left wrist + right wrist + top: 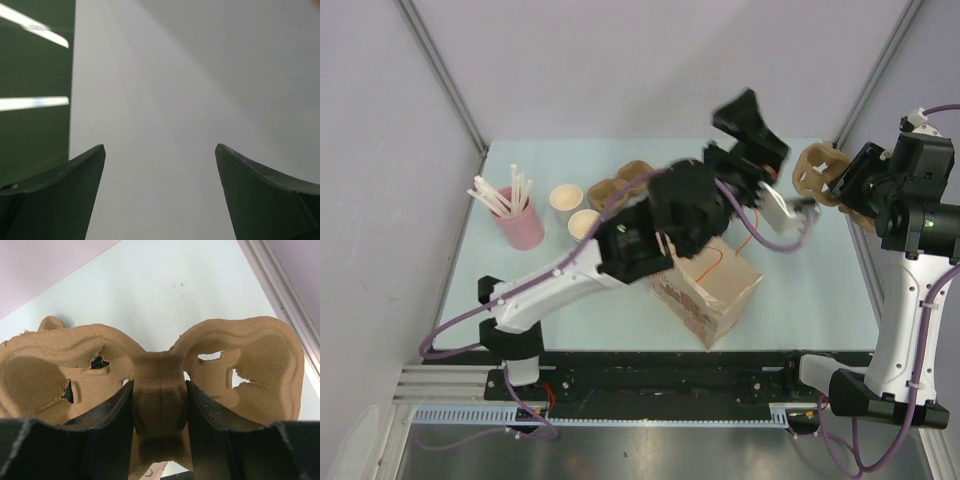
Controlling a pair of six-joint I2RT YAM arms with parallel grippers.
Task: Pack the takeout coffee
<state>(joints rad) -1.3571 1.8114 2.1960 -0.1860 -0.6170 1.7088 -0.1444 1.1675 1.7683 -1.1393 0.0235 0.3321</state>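
Right hand (160, 390) grips carrier (250, 355); pink cup (524, 230) holds straws (504, 196).

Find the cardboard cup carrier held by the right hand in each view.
Top external: cup carrier at far right, in the right hand.
Left wrist: not in it.
Right wrist: fills the centre, its middle post clamped.
Shared landmark: the pale table beneath it.
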